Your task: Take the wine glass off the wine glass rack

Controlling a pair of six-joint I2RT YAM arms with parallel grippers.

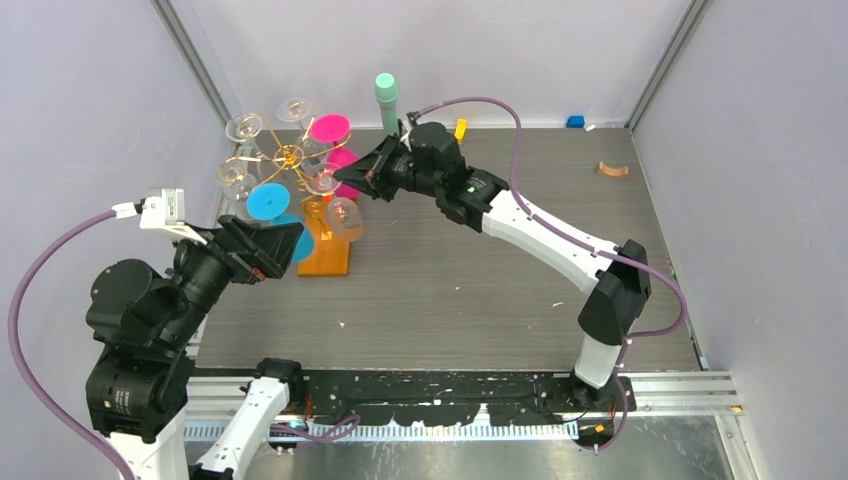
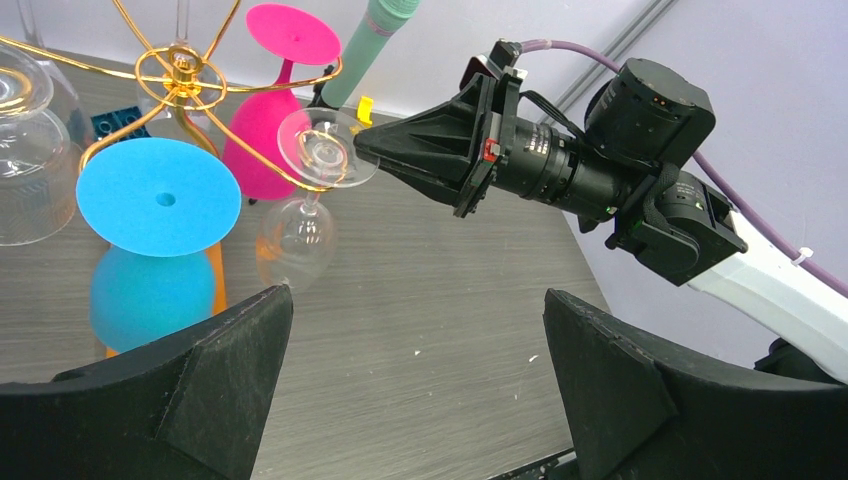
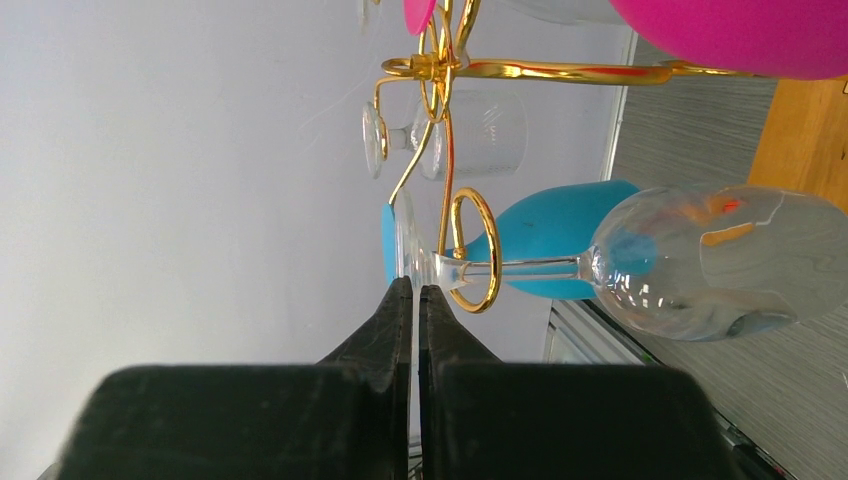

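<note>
One wine glass (image 2: 298,240) hangs bowl-down, stem vertical, foot pinched by right fingers (image 3: 392,325); left fingers (image 2: 200,385) spread.

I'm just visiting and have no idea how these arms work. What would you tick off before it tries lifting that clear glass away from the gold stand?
1. Is the right gripper shut on the foot of the clear wine glass: ok.
2. Is the stem out of the loop on the wine glass rack: not ok, it hangs inside the loop.
3. Is the left gripper open and holding nothing: ok.
4. Is there room to pass the blue glass and pink glass: cannot tell.
5. Is the pinch firm enough not to slip: cannot tell.
</note>
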